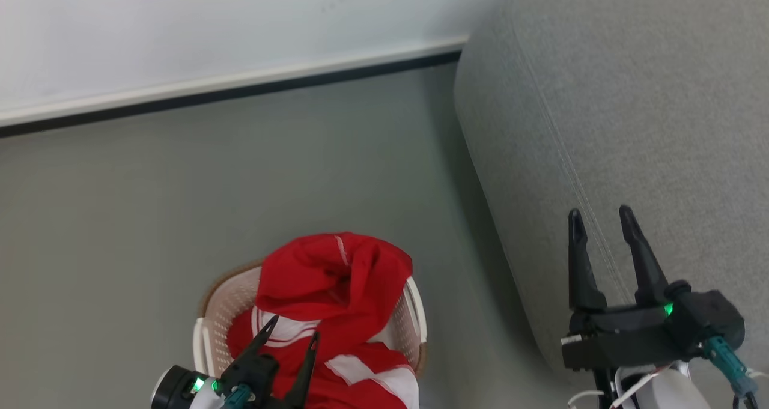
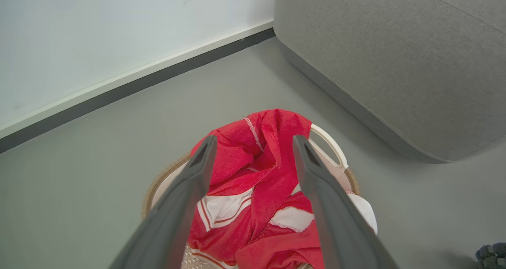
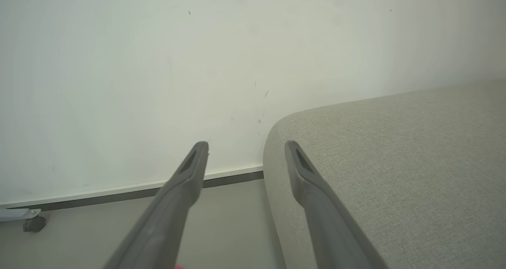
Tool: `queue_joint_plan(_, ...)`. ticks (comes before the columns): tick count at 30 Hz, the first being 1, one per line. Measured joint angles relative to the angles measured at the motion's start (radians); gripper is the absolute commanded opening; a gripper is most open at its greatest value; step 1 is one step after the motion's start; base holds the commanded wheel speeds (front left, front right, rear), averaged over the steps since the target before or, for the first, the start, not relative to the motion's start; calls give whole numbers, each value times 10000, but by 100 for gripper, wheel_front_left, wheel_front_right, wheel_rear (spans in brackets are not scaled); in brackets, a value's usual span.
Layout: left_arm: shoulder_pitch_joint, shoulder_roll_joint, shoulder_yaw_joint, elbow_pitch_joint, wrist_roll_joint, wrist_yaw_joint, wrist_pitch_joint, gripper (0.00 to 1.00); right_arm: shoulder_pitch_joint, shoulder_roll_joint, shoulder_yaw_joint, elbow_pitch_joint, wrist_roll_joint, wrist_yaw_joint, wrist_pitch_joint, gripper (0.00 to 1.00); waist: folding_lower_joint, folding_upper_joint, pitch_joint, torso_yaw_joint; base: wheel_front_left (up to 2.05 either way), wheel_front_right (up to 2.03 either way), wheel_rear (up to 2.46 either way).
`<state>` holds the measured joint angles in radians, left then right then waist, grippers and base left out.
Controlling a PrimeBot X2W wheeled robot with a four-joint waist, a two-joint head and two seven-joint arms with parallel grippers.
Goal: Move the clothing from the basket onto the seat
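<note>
**Operator:** How far along am I with this laundry?

**Describer:** Judging by how things lie, you are at the very start. In the head view the clothing (image 1: 336, 271) is heaped in the basket (image 1: 223, 313) at the lower centre of the frame, rising above its rim. The seat (image 1: 631, 109) fills the right side, and the part you can see carries no red fabric. Every step is left: grasp, lift, carry across, set down.

**Operator:** Where are my grippers?

**Describer:** Your left gripper (image 1: 293, 328) hovers at the bottom edge, over the heap, with its jaws apart and nothing between them. I cannot tell whether the tips touch the fabric. Your right gripper (image 1: 601, 212) is at the lower right, over the seat's edge, jaws also spread wide and empty.

**Operator:** And the count?

**Describer:** One basket, one seat, two grippers. The clothing reads as a single tangled red mound with white panels, so I cannot tell how many garments are in it. A strip of grey floor (image 1: 240, 187) separates the basket from the seat; they stand near each other but apart.
</note>
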<state>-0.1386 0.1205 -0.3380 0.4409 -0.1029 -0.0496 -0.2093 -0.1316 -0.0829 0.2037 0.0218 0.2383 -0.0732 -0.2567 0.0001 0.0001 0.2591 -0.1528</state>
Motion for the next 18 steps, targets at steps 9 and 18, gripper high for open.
queue_joint_plan(9,-1097,35,-435,1193,546,-138,385,100,-986,98,75,-343,0,54,0,100,1,0,1298,-697,0,0,0)
queue_joint_plan(18,-2367,259,-625,1952,1032,-224,677,100,-1923,186,215,-642,0,130,-2,100,1,1,2525,-1150,0,0,0)
